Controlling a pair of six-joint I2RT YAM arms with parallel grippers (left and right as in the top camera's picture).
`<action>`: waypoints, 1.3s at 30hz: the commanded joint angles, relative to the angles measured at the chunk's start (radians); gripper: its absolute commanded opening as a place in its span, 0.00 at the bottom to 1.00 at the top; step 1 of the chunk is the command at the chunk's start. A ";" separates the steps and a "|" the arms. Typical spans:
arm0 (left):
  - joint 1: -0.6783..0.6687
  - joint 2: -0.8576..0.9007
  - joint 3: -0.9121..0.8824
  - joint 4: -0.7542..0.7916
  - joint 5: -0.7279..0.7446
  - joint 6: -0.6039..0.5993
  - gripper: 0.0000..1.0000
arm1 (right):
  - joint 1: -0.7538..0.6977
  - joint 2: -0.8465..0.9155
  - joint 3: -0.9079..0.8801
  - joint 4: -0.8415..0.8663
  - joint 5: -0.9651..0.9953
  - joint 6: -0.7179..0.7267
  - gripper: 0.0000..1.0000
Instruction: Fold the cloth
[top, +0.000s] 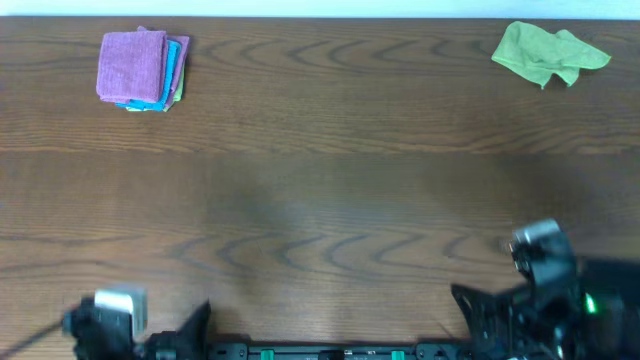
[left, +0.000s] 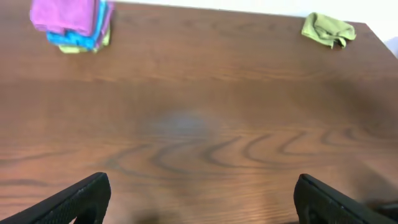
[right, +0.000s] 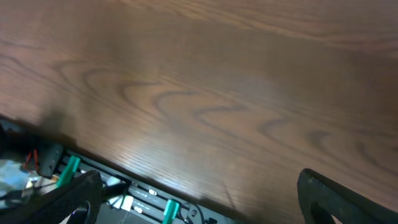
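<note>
Purple cloth (top: 132, 62) seen folded square, laid on top of stack (top: 174, 72) at far-left corner of table (top: 320, 200); fold judged done. Lime-green cloth (top: 548, 52) left crumpled far right. Left gripper (left: 203, 186) and right gripper (right: 200, 180) held wide open, empty, at near edge; judged still moving, clear of work.

Even soft light; faint glare on table (right: 163, 178) near edge; wrist views slightly blurred.

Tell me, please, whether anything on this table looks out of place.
The lime-green cloth lies crumpled at the far right, while the purple-pink microfibre cloth sits neatly folded atop a stack at far left.
</note>
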 joint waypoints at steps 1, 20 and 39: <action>-0.006 -0.073 -0.045 0.000 -0.042 0.035 0.95 | -0.006 -0.070 -0.052 0.010 0.009 -0.008 0.99; -0.005 -0.095 -0.060 -0.129 -0.056 0.040 0.95 | -0.006 -0.104 -0.053 -0.013 0.009 -0.004 0.99; -0.015 -0.393 -0.957 0.808 -0.166 0.051 0.95 | -0.006 -0.104 -0.053 -0.013 0.010 -0.004 0.99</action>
